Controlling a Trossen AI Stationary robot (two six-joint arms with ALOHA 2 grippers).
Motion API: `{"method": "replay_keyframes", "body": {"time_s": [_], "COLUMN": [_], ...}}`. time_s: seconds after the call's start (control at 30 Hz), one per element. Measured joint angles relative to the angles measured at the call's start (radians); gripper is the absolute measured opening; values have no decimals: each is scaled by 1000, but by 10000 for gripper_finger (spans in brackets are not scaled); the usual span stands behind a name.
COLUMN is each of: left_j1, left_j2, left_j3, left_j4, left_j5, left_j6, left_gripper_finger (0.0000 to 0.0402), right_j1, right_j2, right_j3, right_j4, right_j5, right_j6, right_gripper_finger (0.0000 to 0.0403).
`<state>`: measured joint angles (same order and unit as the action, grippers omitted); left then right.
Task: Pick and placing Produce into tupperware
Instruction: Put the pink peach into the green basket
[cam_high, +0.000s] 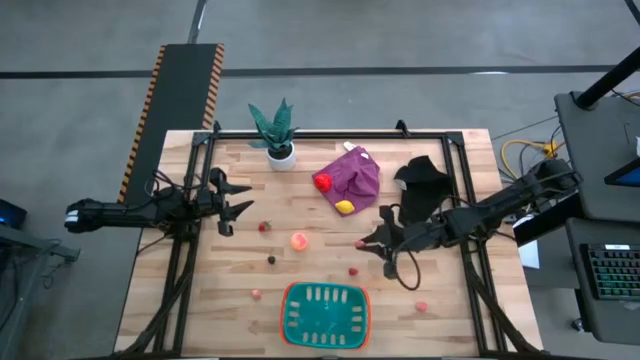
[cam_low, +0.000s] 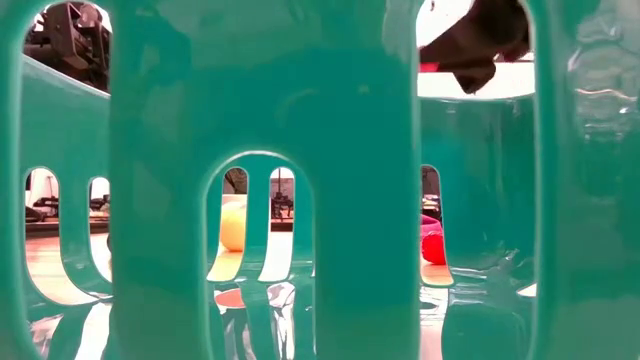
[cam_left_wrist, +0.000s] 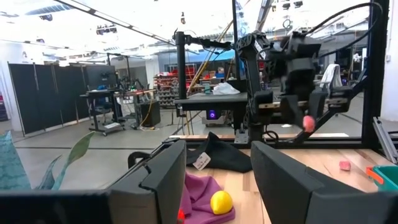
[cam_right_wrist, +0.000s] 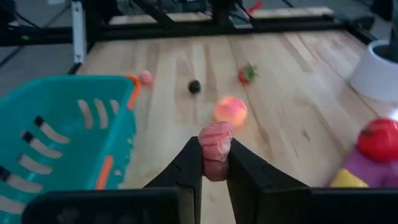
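Right gripper (cam_right_wrist: 215, 163): fingers pinched on a small pink toy piece (cam_right_wrist: 215, 149), held clear of the wooden table (cam_high: 440, 320). In the high view this gripper (cam_high: 366, 243) sits right of table centre, beyond the far right corner of the teal basket (cam_high: 325, 312).

Basket: at the near edge of the table, centre. Nothing lies inside.

Left gripper (cam_high: 243, 197): fingers spread, holding nothing, over the left side of the table.

Produce on the table:
- Peach-orange fruit (cam_high: 299, 240), just beyond the basket, near centre.
- Dark round piece (cam_high: 271, 260), left of and nearer than the peach fruit.
- Strawberry-like red piece (cam_high: 264, 227), farther left.
- Small pink piece (cam_high: 256, 294), just left of the basket.
- Small red piece (cam_high: 353, 270), close to the basket's far right corner.
- Small pink piece (cam_high: 421, 307), right of the basket.
- Red tomato-like fruit (cam_high: 323, 182) and yellow piece (cam_high: 344, 207), both resting on the purple cloth (cam_high: 357, 175), far centre.

Potted plant (cam_high: 277, 133): far side, left of the cloth. Black cloth (cam_high: 423, 176): right of the purple one.
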<state>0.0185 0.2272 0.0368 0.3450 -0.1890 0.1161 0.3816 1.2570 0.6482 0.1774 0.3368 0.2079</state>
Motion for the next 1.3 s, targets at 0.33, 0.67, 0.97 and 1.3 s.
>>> {"method": "replay_keyframes", "body": {"time_s": [0.33,0.67,0.97,1.3], "left_j1": [0,0,0,0], "left_j2": [-2,-6,-7,-4], "left_j3": [0,0,0,0], "left_j4": [14,14,13,12], "left_j5": [0,0,0,0], "left_j6": [-4,-5,-5,-5], "left_gripper_finger": [169,169,169,169], "right_j1": [125,221,260,262], "right_j2": [160,412,542,587], "right_j3": [288,638,844,834], "right_j4": [-219,-605,-841,-847], "right_j5": [49,109,43,-5], "right_j6": [-42,80,211,302], "right_gripper_finger": [43,43,43,43]}}
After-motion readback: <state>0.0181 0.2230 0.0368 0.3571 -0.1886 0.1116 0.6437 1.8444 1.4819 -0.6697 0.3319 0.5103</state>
